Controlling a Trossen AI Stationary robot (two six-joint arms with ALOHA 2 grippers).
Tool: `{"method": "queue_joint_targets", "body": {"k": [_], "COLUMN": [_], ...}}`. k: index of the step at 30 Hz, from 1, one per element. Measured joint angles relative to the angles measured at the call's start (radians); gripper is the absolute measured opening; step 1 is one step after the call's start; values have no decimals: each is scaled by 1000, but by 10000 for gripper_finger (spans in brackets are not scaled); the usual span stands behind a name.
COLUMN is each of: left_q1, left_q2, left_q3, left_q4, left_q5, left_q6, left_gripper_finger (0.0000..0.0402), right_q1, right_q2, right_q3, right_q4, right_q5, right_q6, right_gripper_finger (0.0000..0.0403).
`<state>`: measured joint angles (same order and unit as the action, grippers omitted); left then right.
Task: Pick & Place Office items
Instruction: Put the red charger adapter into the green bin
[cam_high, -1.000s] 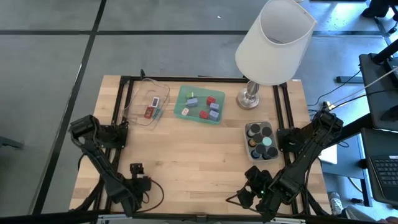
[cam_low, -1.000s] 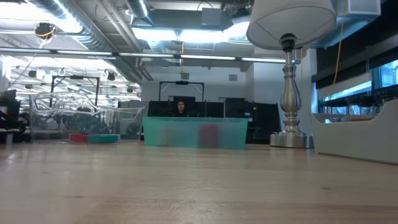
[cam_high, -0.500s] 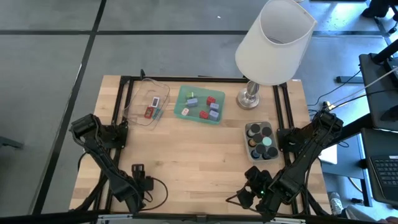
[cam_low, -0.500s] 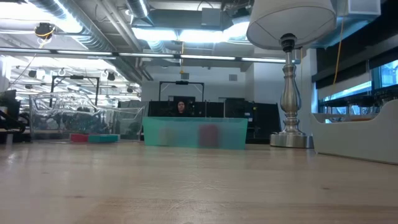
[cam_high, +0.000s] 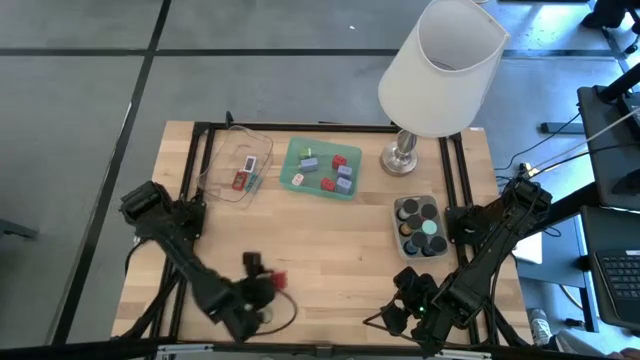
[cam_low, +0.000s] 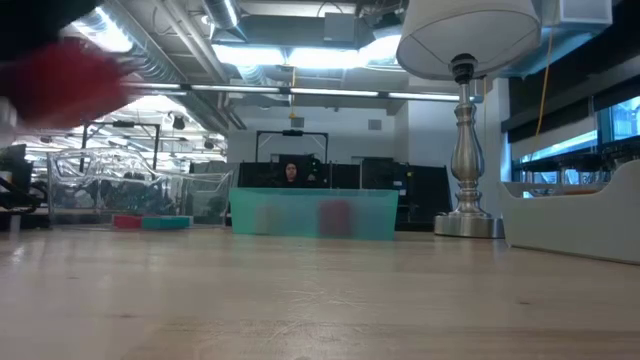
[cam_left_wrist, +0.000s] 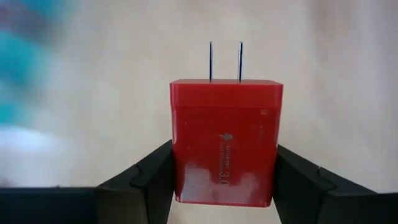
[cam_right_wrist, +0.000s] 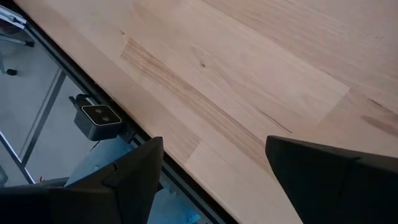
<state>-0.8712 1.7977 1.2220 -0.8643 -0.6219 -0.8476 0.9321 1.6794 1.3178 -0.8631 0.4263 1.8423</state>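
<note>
My left gripper (cam_high: 266, 283) hangs over the table's near left part, shut on a red plug block (cam_left_wrist: 224, 143) with two metal prongs (cam_left_wrist: 225, 61). The block also shows as a red blur (cam_low: 62, 82) in the low view. More office items lie in the trays: small red, lavender and blue blocks in the green tray (cam_high: 320, 168), flat pieces in the clear tray (cam_high: 238, 168), black round caps and a mint-green one in the grey tray (cam_high: 418, 226). My right gripper (cam_high: 410, 290) waits open near the table's near right edge (cam_right_wrist: 186, 149). My left gripper pinches the red block by two opposite side faces (cam_left_wrist: 179, 174), at the end away from the prongs. The fingers (cam_left_wrist: 149, 180) slant downward from the table's near left. The prongs point forward, away from the gripper. The block is lifted clear of the table.
A big lamp with a white shade (cam_high: 442, 65) stands on its metal foot (cam_high: 403, 156) at the far right. A black frame (cam_high: 195, 170) runs along the table's sides. Bare wood (cam_high: 330, 250) lies between the trays and the near edge.
My left gripper has gone up and toward the table's right edge, turning as it went. The red block now shows at its fingers in the high view and as a red blur in the low view, where nothing red hung before.
</note>
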Motion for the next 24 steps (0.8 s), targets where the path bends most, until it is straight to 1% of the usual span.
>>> {"method": "queue_joint_targets", "body": {"k": [2, 3, 5, 7, 10, 13, 18, 22, 24], "left_q1": [50, 76, 136, 202, 320, 447, 658, 777, 823], "left_q2": [-2, -2, -2, -2, -4, -4, -4, -4, -4], "left_q3": [43, 65, 107, 144, 174, 178, 176, 176, 176], "left_q4": [-9, -9, -9, -8, 21, 42, 82, 105, 105], "left_q5": [-148, -206, -288, -322, -330, -299, -97, -11, 15], "left_q6": [24, 39, 102, 185, 302, 396, 469, 560, 595], "left_gripper_finger": [206, 208, 210, 210, 210, 210, 210, 210, 210], "right_q1": [0, 0, 0, 0, 0, 0, 0, 0, 0], "right_q2": [0, 0, 0, 0, 0, 0, 0, 0, 0], "right_q3": [0, 0, 0, 0, 0, 0, 0, 0, 0], "right_q4": [0, 0, 0, 0, 3, 3, 3, 3, 3], "right_q5": [0, 0, 0, 0, 0, 0, 0, 0, 0], "right_q6": [0, 0, 0, 0, 0, 0, 0, 0, 0], "right_gripper_finger": [288, 288, 288, 288, 288, 288, 288, 288, 288]}}
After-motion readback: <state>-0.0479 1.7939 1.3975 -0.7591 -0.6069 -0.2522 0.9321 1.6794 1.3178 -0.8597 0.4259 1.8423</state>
